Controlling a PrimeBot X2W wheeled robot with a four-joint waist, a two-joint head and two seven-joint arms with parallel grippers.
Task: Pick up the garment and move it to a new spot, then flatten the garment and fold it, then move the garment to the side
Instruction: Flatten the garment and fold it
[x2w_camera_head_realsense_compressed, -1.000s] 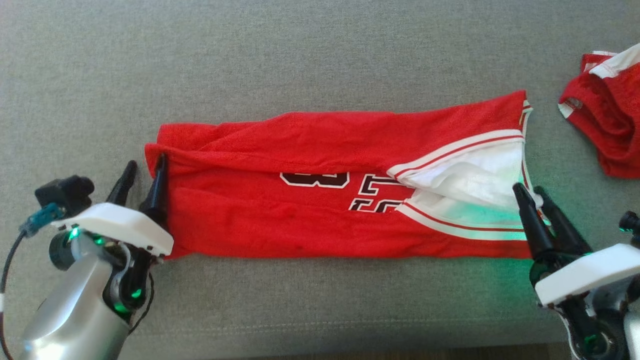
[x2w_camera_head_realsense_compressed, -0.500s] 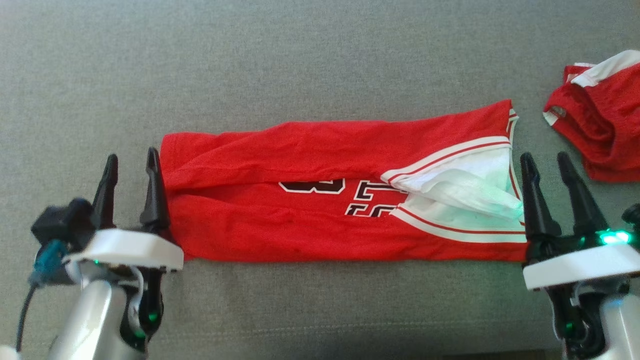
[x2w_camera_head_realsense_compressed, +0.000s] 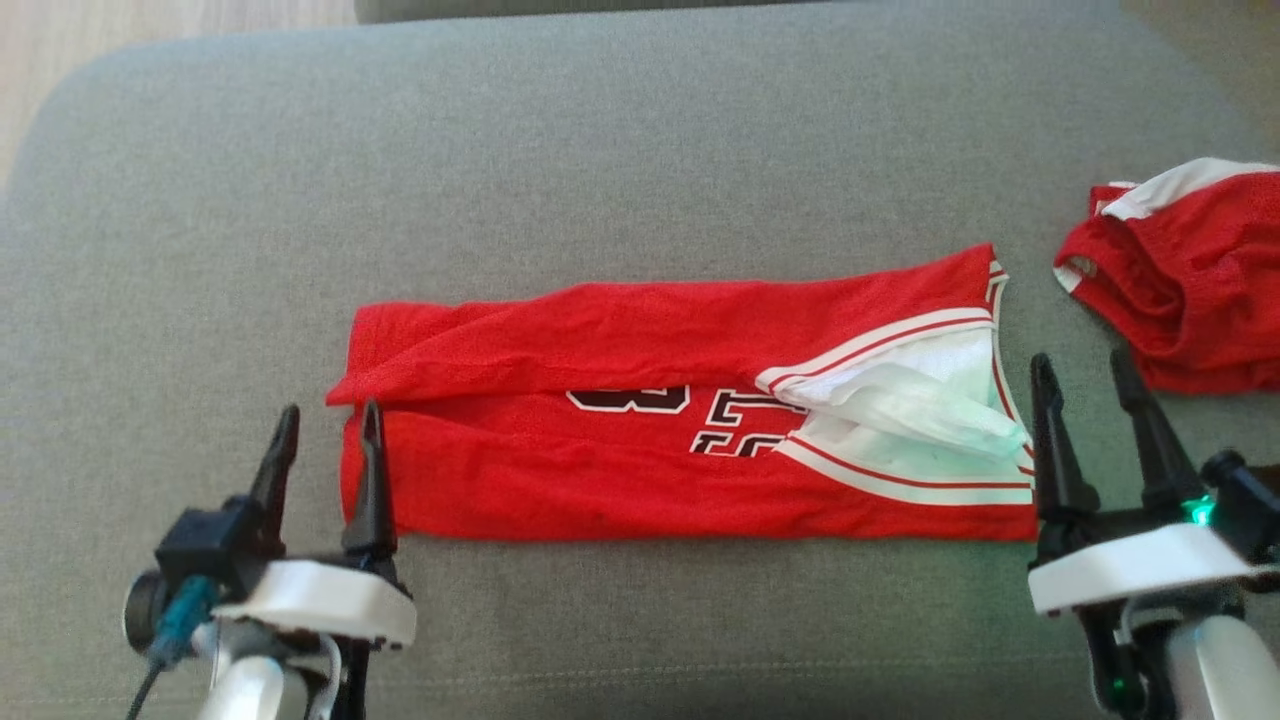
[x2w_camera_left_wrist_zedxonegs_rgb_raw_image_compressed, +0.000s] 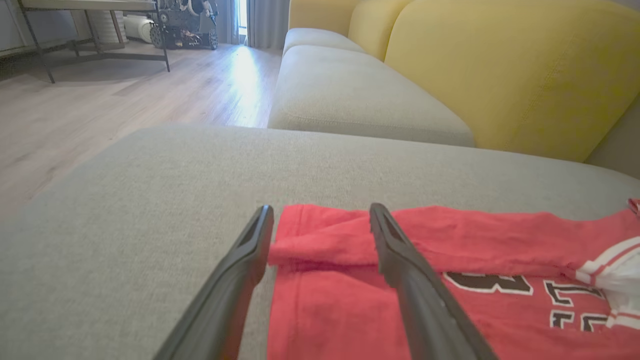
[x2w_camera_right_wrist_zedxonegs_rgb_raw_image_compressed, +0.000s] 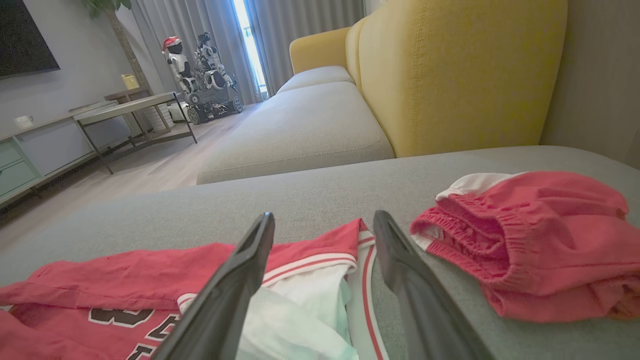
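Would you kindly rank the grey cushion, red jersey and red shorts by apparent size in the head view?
1. grey cushion
2. red jersey
3. red shorts, partly cut off at the edge

My head cam looks steeply down on the grey cushion (x2w_camera_head_realsense_compressed: 640, 150) from mid-range, w/ left tool (x2w_camera_head_realsense_compressed: 331, 408) & right tool (x2w_camera_head_realsense_compressed: 1080, 356) at the bottom corners. Both wrist cams sit low, v. close to the fabric, and face out along each tool twd the yellow backrest (x2w_camera_left_wrist_zedxonegs_rgb_raw_image_compressed: 500, 65). I get the jersey (x2w_camera_head_realsense_compressed: 640, 490) in all 3. Head + R wrist share the red shorts (x2w_camera_right_wrist_zedxonegs_rgb_raw_image_compressed: 540, 240).
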